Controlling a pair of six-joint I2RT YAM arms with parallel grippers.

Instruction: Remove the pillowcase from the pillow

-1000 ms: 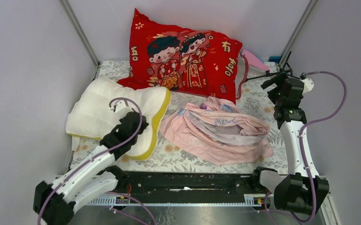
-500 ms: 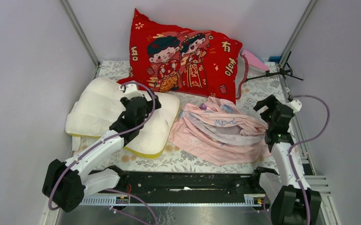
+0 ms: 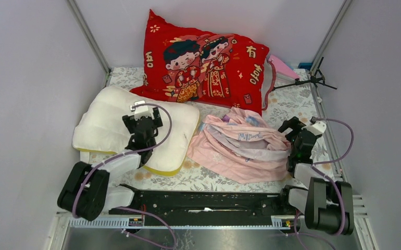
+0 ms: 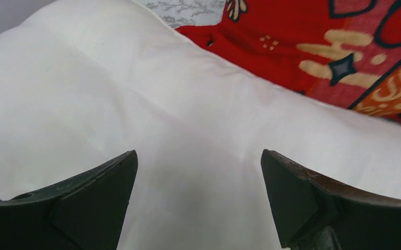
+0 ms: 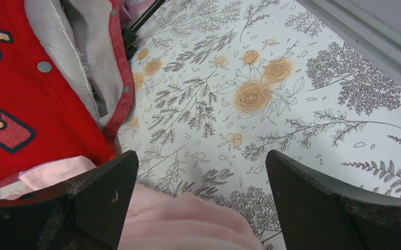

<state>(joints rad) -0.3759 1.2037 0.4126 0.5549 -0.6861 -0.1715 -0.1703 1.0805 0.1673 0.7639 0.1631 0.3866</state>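
Floral table cover [image 3: 297, 107] bears the bare pillow [image 3: 104, 122] at frame left and the pillowcase [image 3: 240, 151] heaped beside it: removal appears complete; left gripper [image 4: 198, 172] and right gripper [image 5: 201, 172] gape wide, empty.

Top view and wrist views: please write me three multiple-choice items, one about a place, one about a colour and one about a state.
1. Where does the pillowcase lie?
A. beside the pillow, on its right
B. under the pillow
C. around the pillow

2. What colour is the pillow's piping?
A. blue
B. yellow
C. green

3. How is the left claw?
A. open, holding nothing
B. shut on the pillow
C. shut on the pillowcase

Answers:
1 A, the pink heap lies crumpled to the pillow's right.
2 B, a yellow edge shows along its near side.
3 A, its fingers stand wide apart above bare pillow.
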